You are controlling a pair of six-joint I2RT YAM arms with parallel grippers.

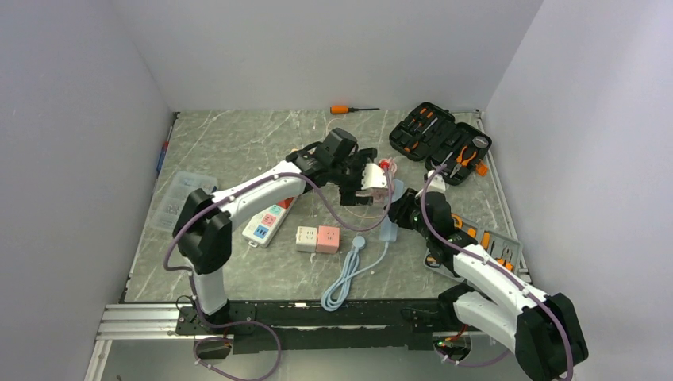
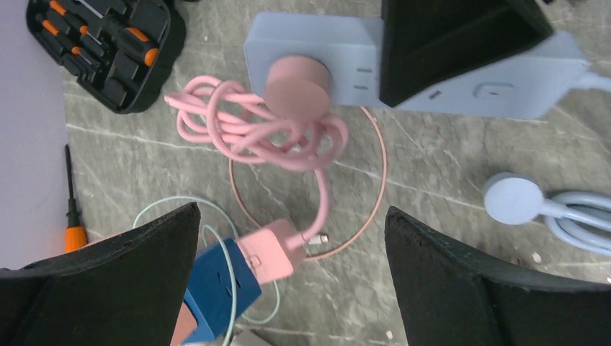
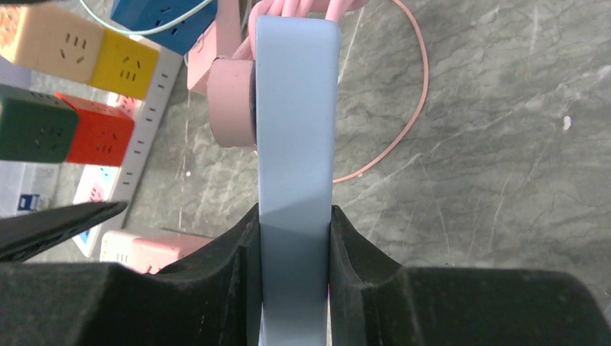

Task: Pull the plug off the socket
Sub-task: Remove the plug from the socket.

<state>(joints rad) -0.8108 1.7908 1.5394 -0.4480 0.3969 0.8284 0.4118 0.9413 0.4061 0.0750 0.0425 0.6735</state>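
The socket is a light blue power strip (image 2: 317,68), seen edge-on in the right wrist view (image 3: 295,144). A round pink plug (image 2: 297,86) sits in its face; it also shows in the right wrist view (image 3: 230,104). Its tangled pink cable (image 2: 266,133) runs to a pink adapter (image 2: 270,249). My right gripper (image 3: 295,252) is shut on the strip's middle and shows in the top view (image 1: 403,208). My left gripper (image 2: 292,281) is open and empty, hovering above the table with the plug well ahead of its fingertips; the top view shows it (image 1: 373,184) beside the right gripper.
An open black tool case (image 1: 440,143) lies at the back right, with an orange screwdriver (image 1: 349,109) by the back wall. A white power strip (image 1: 266,226), two cube sockets (image 1: 317,238) and a coiled blue cable (image 1: 349,274) lie in front. A blue cube socket (image 2: 216,285) lies under the left gripper.
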